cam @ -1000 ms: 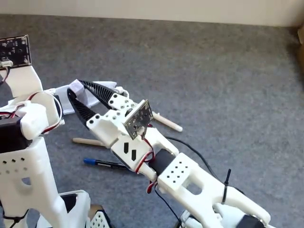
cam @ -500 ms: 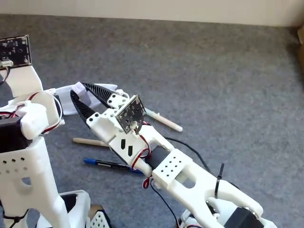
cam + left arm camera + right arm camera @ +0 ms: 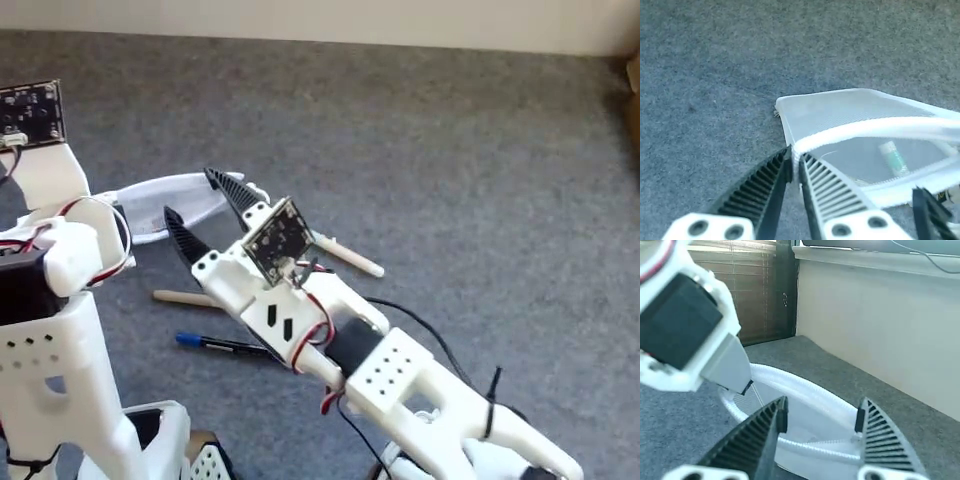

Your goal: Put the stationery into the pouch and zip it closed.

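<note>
Your high camera sits above the arms [image 3: 380,370], looking down across the bench [image 3: 450,130]. Left wrist camera looks steeply down past the left claw [image 3: 794,156], very near the pouch [image 3: 840,110]. Right wrist camera looks low and level past the right claw [image 3: 820,412] toward a wall [image 3: 880,315]. All three share the pouch.

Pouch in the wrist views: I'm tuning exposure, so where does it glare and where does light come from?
Left wrist view: the pouch glares near white along its rim, where the left gripper pinches it; the mesh is readable. Right wrist view: daylight shows through the blinds behind, the right gripper dark against the bright pouch.
</note>
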`<state>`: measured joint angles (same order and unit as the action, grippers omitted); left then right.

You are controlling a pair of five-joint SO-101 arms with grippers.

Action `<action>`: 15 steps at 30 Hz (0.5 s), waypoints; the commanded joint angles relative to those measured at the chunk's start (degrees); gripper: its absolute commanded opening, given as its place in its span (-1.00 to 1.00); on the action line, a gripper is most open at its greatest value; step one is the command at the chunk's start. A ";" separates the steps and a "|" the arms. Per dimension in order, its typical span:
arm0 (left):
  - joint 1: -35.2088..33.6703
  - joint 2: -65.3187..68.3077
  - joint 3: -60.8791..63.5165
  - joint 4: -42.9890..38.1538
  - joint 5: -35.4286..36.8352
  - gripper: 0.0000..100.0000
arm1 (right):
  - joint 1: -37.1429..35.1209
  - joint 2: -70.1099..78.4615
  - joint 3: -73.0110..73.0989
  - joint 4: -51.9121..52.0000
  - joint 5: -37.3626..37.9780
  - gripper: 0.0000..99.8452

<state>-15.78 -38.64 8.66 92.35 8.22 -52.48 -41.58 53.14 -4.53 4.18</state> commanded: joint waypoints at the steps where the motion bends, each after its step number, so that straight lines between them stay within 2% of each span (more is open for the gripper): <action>1: 0.75 1.10 0.40 -0.79 0.35 -0.99 | 0.48 -4.88 -1.01 3.38 -0.18 -0.59; 6: -0.40 1.01 0.40 -0.53 0.35 -0.99 | 1.98 -5.93 -2.59 8.66 -0.18 -0.59; 10: -4.09 0.84 0.13 -0.44 0.35 -0.99 | 6.02 -5.58 -10.86 21.58 -0.53 -0.59; 15: -5.05 -3.30 0.48 -0.35 0.35 -0.99 | 11.74 -5.49 -20.97 35.47 -0.53 -0.59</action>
<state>-19.65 -38.64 8.66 92.35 8.22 -44.13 -45.27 40.31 24.75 4.26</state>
